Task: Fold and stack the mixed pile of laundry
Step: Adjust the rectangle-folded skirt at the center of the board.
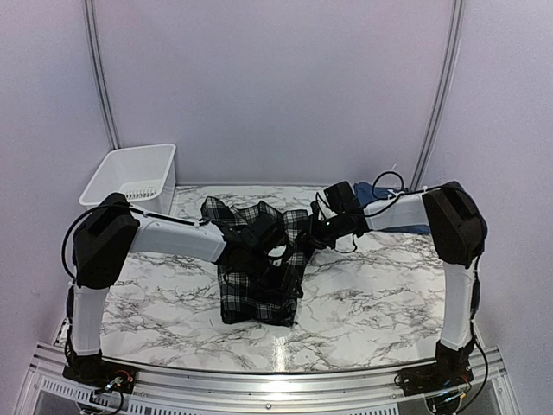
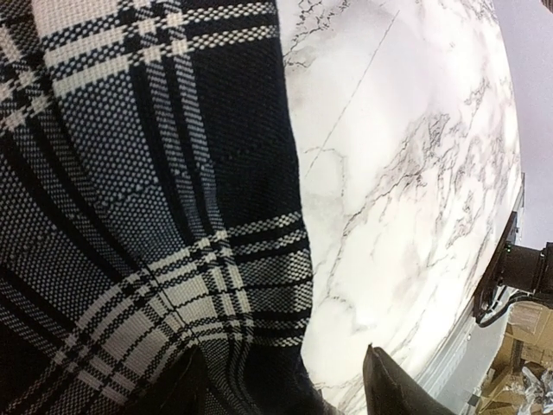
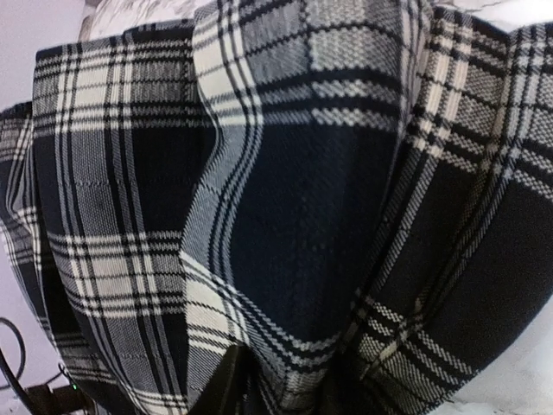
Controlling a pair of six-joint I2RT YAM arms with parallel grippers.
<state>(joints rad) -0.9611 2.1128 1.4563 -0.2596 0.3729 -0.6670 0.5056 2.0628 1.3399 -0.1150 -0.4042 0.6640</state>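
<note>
Plaid garment bunched at mid desk, left hand over its edge with fingers spread apart, right hand pressed into its folds, grip impossible to tell, navy t-shirt behind the right arm

Legible markings: none. I read no text on the black-and-white plaid cloth garment or the marbled white bench.

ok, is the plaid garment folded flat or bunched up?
Bunched: the plaid garment sits in a crumpled heap, ridges raised, no flat fold.
</note>
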